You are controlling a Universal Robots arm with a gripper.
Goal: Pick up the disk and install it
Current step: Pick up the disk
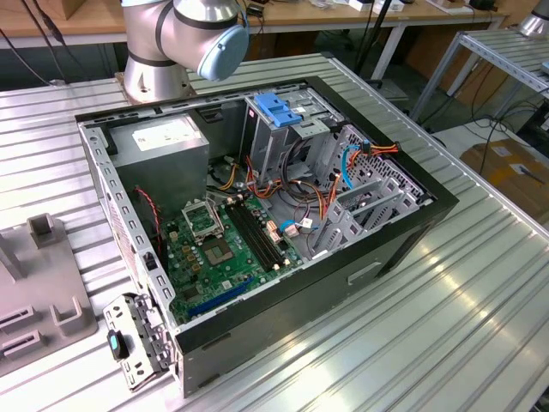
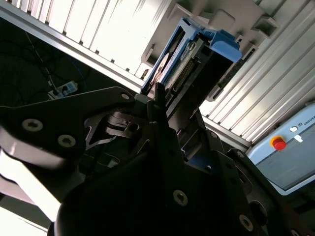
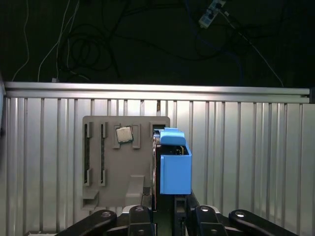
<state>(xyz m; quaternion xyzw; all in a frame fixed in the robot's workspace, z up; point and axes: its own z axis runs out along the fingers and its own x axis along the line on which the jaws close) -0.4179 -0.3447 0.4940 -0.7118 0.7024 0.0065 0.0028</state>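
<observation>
The disk (image 3: 175,164) is held up in its bright blue carrier, well above the grey holder block (image 3: 110,167) on the ribbed metal table. My gripper (image 3: 170,209) reaches it from above, a dark finger along each flat face, shut on it. In the second wrist view the disk (image 2: 194,56) runs out from between the fingertips (image 2: 158,96), showing its metal side and the blue end cap. The disk is raised off the block. The open computer case (image 1: 257,215) lies on the table in the exterior view.
Inside the case a metal drive cage (image 1: 279,129) with blue clips on top stands beside a grey power supply (image 1: 163,142). The holder block (image 1: 43,292) sits at the exterior view's left. A small square chip (image 3: 124,134) lies on it. The table edge (image 3: 157,89) runs just beyond.
</observation>
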